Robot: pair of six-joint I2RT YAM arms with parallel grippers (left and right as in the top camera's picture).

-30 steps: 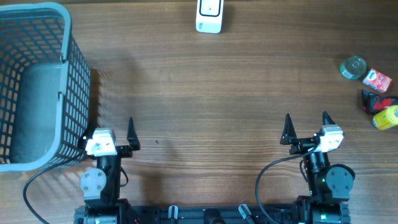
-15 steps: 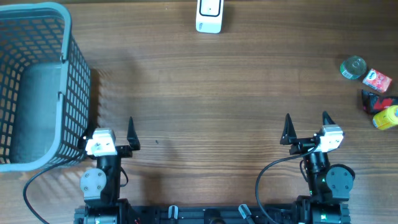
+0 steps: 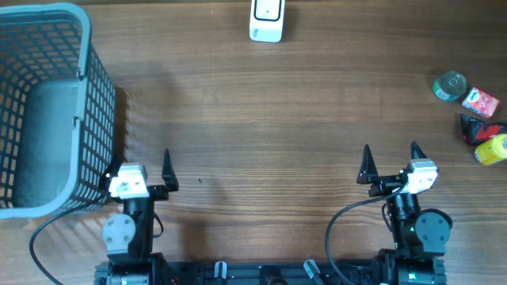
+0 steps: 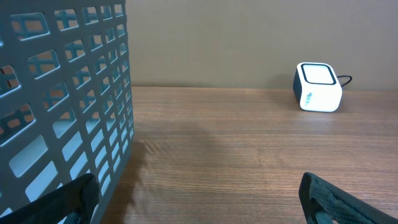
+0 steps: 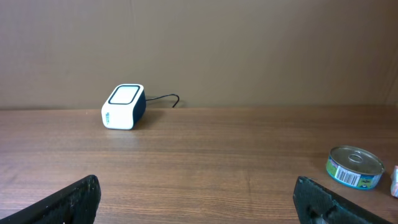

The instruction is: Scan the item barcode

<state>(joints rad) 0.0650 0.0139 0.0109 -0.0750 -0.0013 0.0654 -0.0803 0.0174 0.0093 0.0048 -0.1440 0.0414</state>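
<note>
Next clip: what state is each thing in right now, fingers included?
left fingers: open, empty
right fingers: open, empty
basket: upright, nothing visible inside
scanner: standing on the table, cable attached
can: upright, lid closed
red packet: lying flat
black item: lying on the table
yellow item: lying on the table

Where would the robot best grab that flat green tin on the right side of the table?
The green tin sits lid up, low and round, so probably grip across its curved side wall, from above, with the open right gripper. A red packet lies close at its right, so closing on its near and far sides looks safer.
</note>
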